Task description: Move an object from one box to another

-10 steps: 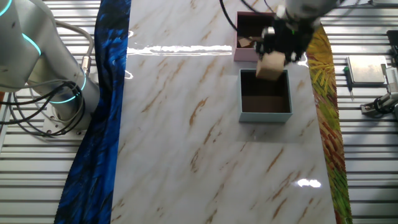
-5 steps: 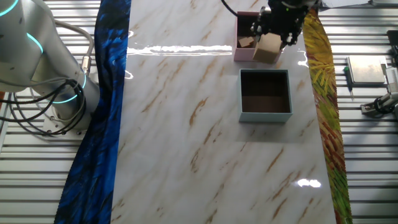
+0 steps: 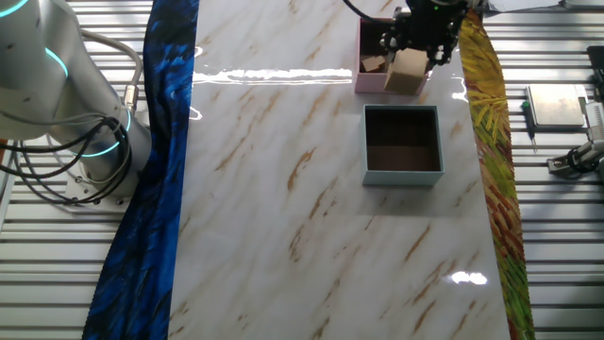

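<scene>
Fixed view: the black two-finger gripper [image 3: 412, 47] is seen at the top of the marble-patterned table [image 3: 283, 189], clenched on a pale tan wooden block [image 3: 407, 72]. The block is held in the air over the near wall of the small square box with pink walls and dark maroon lining [image 3: 370, 79], a little towards its right side. Another pale piece [image 3: 374, 64] can be made out inside that box. The small square box with pale grey-blue walls and dark brown lining [image 3: 403, 144] is left standing nearer the camera, and nothing is seen in it.

For the step in hand, the block should be carried further over the maroon lining, so that the near pink wall is cleared, and the piece already lying inside should be avoided. It should then be lowered and only let go once it sits low between the walls; a release from here would risk a landing on the rim.

Against the frame half a second back, very little is changed: the block and gripper are shifted only slightly upward in the frame. Against the frame a second back, the block has been brought from above the grey-blue box to the pink one.
</scene>
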